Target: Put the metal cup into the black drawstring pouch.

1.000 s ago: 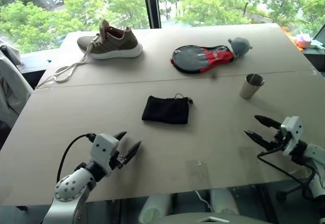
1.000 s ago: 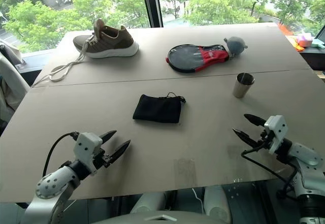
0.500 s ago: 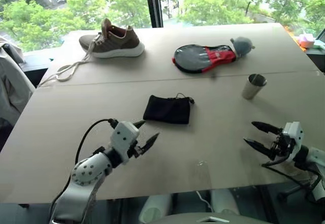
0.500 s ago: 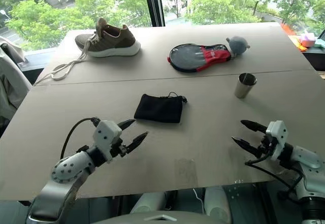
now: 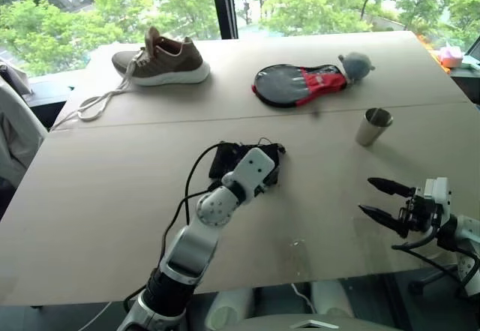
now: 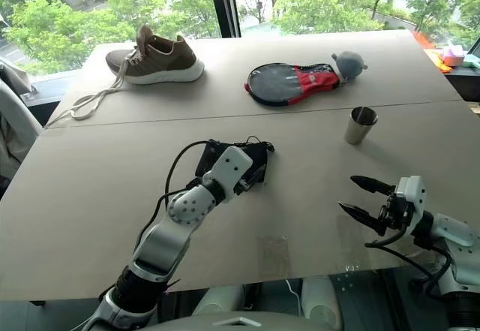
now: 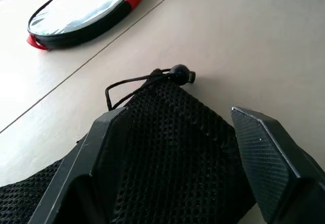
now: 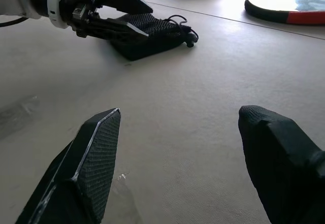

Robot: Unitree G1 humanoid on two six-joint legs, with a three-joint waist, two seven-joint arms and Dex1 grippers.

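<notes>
Cup: small shiny steel tumbler – upright, table's right, well apart from pouch.
Handling: likely light, rigid, slick – grip mid-wall.
Pouch: soft black mesh drawstring bag – mid-table.
L gripper: spread, straddling pouch.
R gripper: spread, empty.

A pale tabletop with a seam across it stands before a big window with a dark mullion; sunlit green trees outside.
</notes>
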